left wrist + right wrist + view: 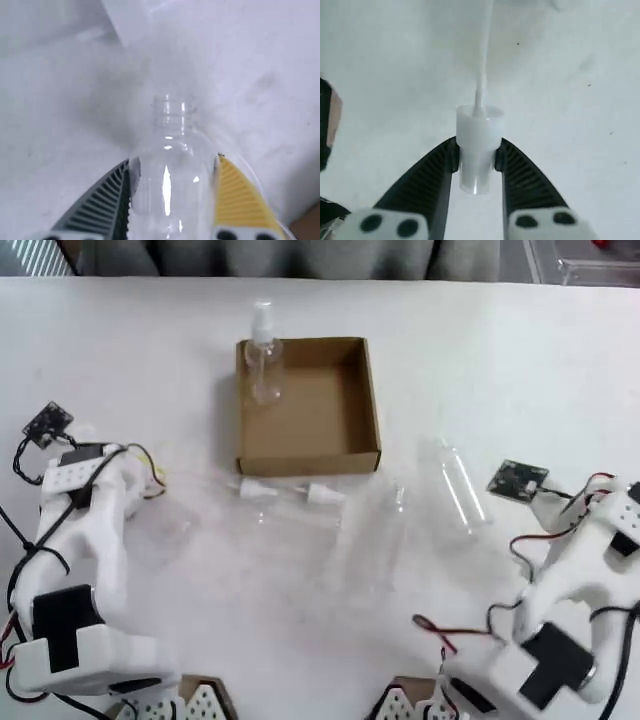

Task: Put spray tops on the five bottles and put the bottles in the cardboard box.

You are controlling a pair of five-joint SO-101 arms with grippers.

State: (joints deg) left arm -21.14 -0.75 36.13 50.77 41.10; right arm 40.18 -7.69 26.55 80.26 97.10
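Well, you had the left gripper [172, 162] clamped on a clear bottle [172, 117] that had no top. Its grey and yellow fingers [235, 195] pressed against either side of the body. The open threaded neck pointed away from the wrist, over the white table [60, 100].

Your right gripper [476, 147] was pinched onto a white spray top [476, 127], with both black fingers [427, 185] against its collar. The thin white tube [483, 50] ran away from it above the table.

From above, the cardboard box [310, 460] sat mid-table, farther out than the left arm [85, 530] and the right arm [580, 585]. One capped bottle [265, 355] stood upright in it, in the far corner on the left arm's side. Just in front of the box, two loose spray tops [258, 490] lay on the table, one beside the other. A lying bottle [462, 490], uncapped, rested on its side off the box's near corner on the right arm's side, close to that arm's wrist. Other clear bottles lay in front of the box, but they were too faint for me to count for you.
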